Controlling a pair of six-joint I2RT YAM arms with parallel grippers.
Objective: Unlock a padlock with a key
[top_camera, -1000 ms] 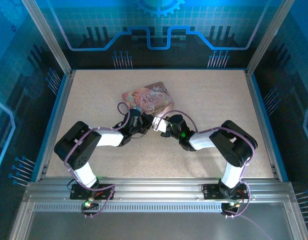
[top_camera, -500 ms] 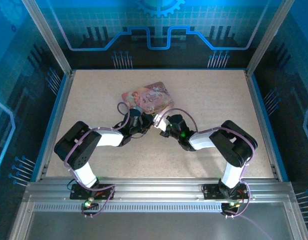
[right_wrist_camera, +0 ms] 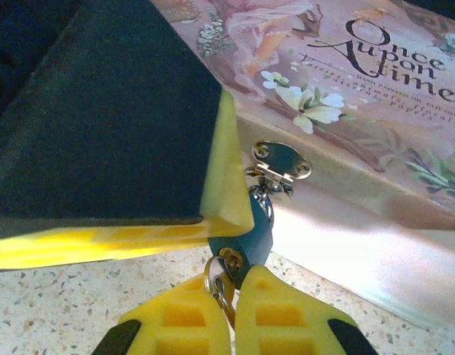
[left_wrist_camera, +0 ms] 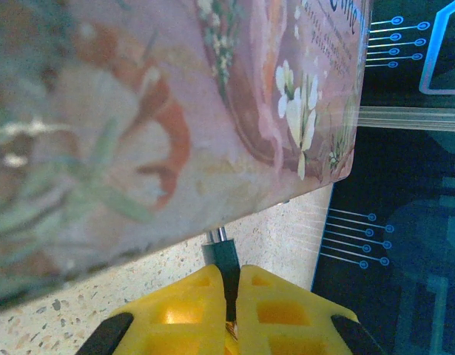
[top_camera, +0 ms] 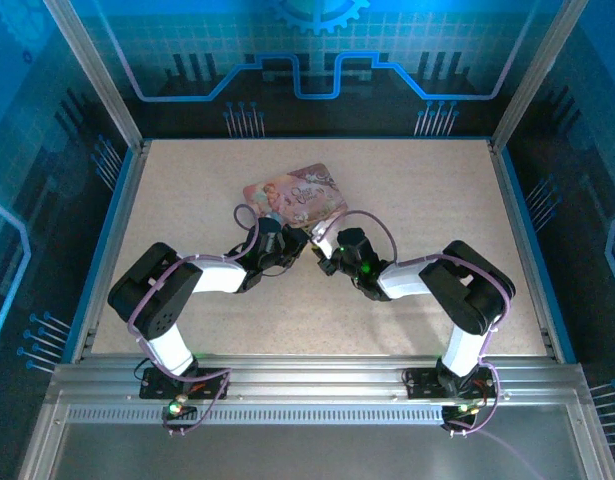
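A robot lab cell: aluminium frame [top_camera: 317, 385], blue circuit-print panels [top_camera: 307, 60], speckled table [top_camera: 437, 190].

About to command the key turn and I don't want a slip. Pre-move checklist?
1. Left gripper clamped on padlock: ok.
2. Right gripper pinching key: ok.
3. Key fully seated in padlock: cannot tell, the junction is hidden.
4. Shackle through hasp of the tin: ok.
5. Tin lying flat on table: ok.
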